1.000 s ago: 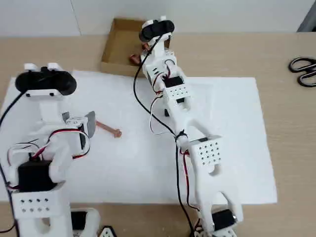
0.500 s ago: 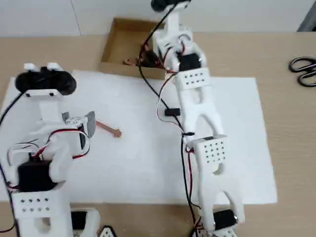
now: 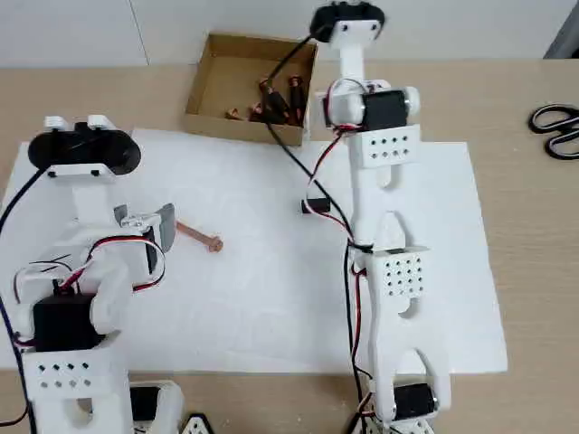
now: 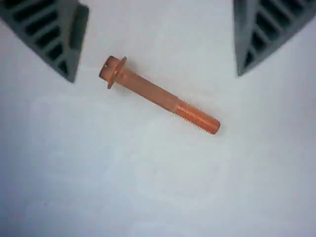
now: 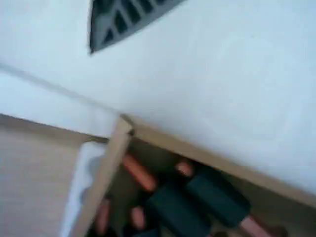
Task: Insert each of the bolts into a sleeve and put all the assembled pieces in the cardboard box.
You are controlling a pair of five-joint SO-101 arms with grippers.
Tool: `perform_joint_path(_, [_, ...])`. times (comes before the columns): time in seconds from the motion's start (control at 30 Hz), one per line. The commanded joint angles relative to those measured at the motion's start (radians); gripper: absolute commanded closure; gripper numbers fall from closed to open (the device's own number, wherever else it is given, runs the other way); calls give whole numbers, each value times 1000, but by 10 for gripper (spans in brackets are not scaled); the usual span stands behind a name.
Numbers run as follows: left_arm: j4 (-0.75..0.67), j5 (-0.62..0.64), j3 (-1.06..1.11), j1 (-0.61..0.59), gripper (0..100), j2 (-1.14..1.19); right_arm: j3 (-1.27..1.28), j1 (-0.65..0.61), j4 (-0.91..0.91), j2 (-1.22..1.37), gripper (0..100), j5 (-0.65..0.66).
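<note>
**High view:** 2 white arms work side by side at a desk [image 3: 525, 271] spread with a white sheet [image 3: 271, 298]. The cardboard box [image 3: 226, 77] sits at the upper centre of the frame, just past the sheet's far edge. It holds several assembled pieces [image 3: 276, 99], copper bolts in dark sleeves, bunched toward its right side. The right arm [image 3: 384, 145] stretches up the frame right of centre, its wrist just beside the box's right wall. At centre left, 1 bare bolt [image 3: 199, 237] lies flat on the sheet, well apart from the box. The left end effector [image 3: 165, 228] hangs over its left end. Scissors [image 3: 556, 127] rest on bare desk at the right edge.

**Left wrist view:** The left end effector is released, its 2 grey fingers [image 4: 54, 34] spread wide at the upper corners of the frame. The bolt lies aslant between them and touches neither. Its flanged head points to the upper left and its threaded tip to the lower right.

**Right wrist view:** A corner of the cardboard box takes the lower part of the frame, with dark sleeves and copper ends inside. The right end effector [image 5: 123, 22] shows at the top, and whether it is released or clenched cannot be told.

**Progress:** Most of the job looks done, with several pieces boxed. This 1 bolt is yet to be grasped, sleeved and boxed.
</note>
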Motion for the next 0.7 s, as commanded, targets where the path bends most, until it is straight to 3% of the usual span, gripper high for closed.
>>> perform_joint_path(0.0, [-3, -6, -8, -6, 801, -14, -38, 31, 10, -38, 826, 9])
perform_joint_path(0.2, [-3, -6, -8, -6, 801, -14, 87, 68, 16, -117, 826, 11])
perform_joint_path(0.4, [-9, -6, -8, -2, 801, -14, 425, 16, 15, -366, 826, 110])
perform_joint_path(0.53, [-25, -6, -4, 0, 801, -14, 663, -47, 4, -510, 826, 233])
perform_joint_path(0.67, [-25, -6, -4, -3, 801, -14, 801, -101, 2, -533, 826, 439])
